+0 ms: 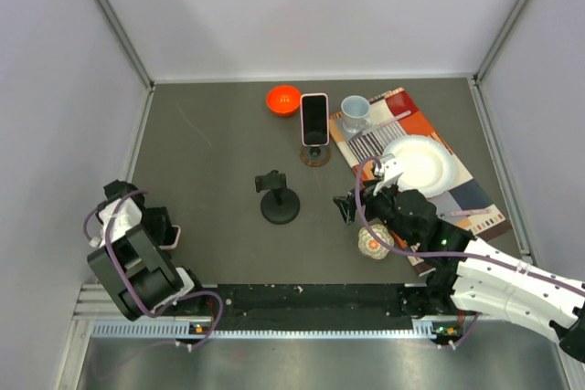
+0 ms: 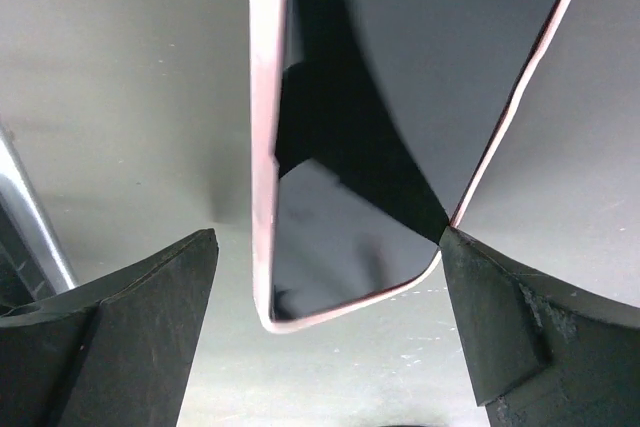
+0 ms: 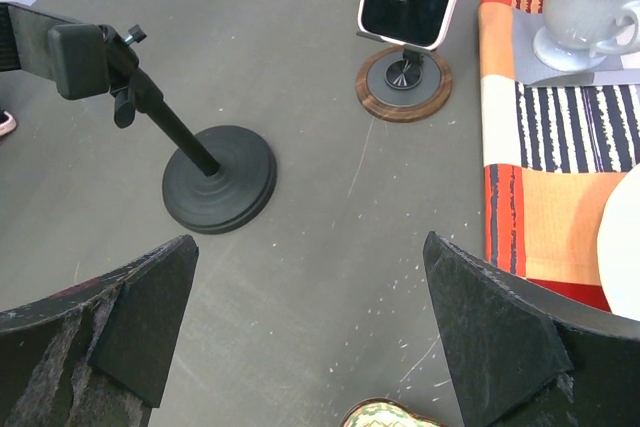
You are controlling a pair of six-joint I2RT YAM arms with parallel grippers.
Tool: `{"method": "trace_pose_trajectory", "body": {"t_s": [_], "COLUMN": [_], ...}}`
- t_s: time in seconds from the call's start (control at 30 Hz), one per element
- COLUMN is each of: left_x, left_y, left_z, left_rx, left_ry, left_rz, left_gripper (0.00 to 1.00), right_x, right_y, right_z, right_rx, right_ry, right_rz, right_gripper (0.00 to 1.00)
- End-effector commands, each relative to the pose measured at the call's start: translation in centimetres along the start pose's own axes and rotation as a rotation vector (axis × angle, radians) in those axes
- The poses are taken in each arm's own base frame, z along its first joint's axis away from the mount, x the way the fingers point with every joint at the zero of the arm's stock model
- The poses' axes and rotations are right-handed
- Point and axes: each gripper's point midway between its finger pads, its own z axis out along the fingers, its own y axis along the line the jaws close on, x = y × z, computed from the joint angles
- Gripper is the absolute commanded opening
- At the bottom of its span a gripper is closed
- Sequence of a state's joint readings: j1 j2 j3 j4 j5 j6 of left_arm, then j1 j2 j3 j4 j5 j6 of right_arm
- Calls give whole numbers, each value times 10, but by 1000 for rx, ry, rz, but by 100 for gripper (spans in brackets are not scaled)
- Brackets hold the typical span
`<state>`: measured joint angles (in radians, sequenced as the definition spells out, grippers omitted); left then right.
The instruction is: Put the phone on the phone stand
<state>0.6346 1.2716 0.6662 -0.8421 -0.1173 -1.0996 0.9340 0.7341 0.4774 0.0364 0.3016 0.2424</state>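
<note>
With the left claw (image 2: 328, 247) spread wide around but not gripping the pink-cased phone (image 2: 400, 67), well left of the black clamp stand (image 1: 279, 200), its long edges should be pinched squarely before lifting; right claw (image 3: 310, 245) is held open, empty.

- Phone (image 2: 340, 247): screen was glossy black and mirror-like; case edge was smooth pale pink.
- Stand (image 3: 215, 182): was matt black, its foot finely ridged.
- Table (image 3: 330, 277): was matt grey, scuffed and scratched.
- Disc (image 3: 403, 82): had a wood rim and a grey matt top.
- Mat (image 3: 560, 147): looked like woven cloth.
- Mug (image 3: 590, 7): was smooth and glazed.
</note>
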Motion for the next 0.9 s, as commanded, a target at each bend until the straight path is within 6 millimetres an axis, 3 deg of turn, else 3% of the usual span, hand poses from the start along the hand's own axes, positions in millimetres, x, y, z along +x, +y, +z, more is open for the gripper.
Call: {"method": "trace_pose_trajectory", "body": {"t_s": [0.0, 0.17, 0.43, 0.57, 0.87], "left_x": [-11, -10, -18, -25, -28], "left_y": [-3, 0, 2, -6, -6], "left_z": [19, 12, -15, -26, -16], "left_rx": [-4, 13, 56, 119, 12], "left_ry": [-36, -39, -92, -132, -100], "left_rz": [-33, -24, -19, -19, -27], "left_gripper": [99, 99, 99, 99, 99], "right_x": [-11, -10, -8, -10, -10], "right_y": [1, 2, 3, 3, 3], "right_z": [1, 3, 4, 3, 2], "right_rx": [5, 4, 0, 0, 0], "right_ry": [-42, -40, -36, -41, -44], "right_rz": [-1, -4, -8, -5, -6], "right_gripper": [95, 96, 96, 96, 96]}}
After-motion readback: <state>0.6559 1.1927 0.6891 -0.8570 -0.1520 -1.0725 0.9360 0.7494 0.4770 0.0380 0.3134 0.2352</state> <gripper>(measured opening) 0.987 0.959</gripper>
